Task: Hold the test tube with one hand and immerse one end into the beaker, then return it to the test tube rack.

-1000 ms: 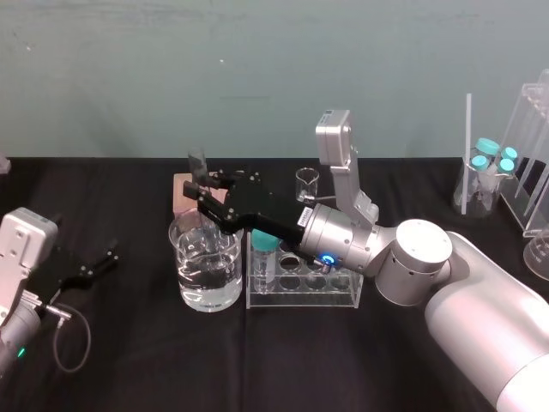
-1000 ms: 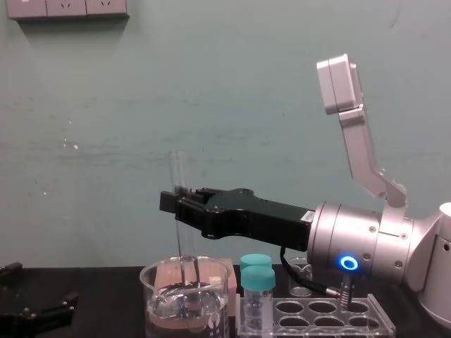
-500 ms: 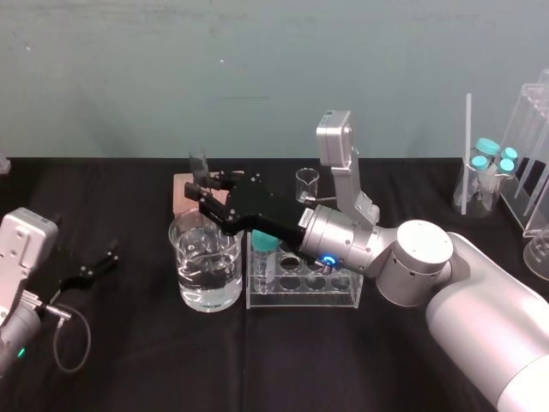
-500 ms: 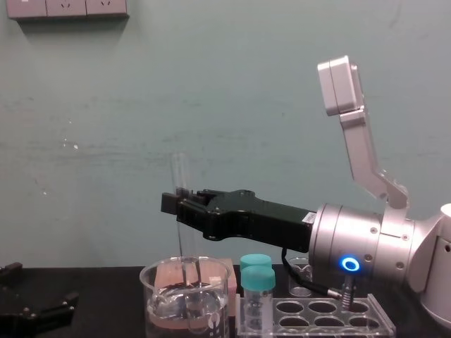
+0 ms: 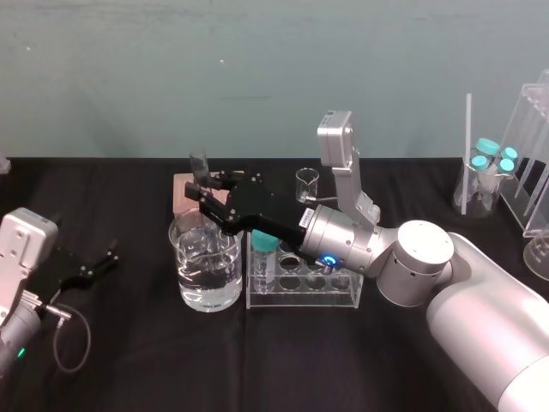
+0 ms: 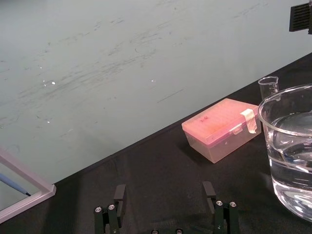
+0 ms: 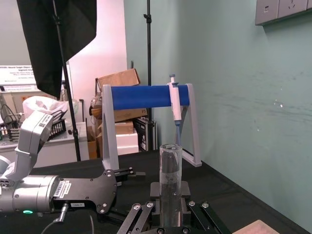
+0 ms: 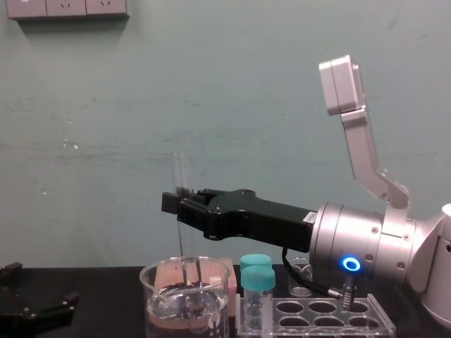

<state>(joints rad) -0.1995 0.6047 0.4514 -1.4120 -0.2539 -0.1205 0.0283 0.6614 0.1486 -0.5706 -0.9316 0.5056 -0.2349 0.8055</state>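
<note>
Clamping the test tube upright, the right gripper holds it above the beaker so its lower end reaches inside. The rack stands just beside the beaker; the left gripper sits idle, fingers spread, well apart.

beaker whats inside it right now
The beaker holds clear liquid; the test tube, clamped by the right gripper, reaches in past the rim. Reflections hide its tip, so depth cannot be told. The left gripper sits open nearby.
</note>
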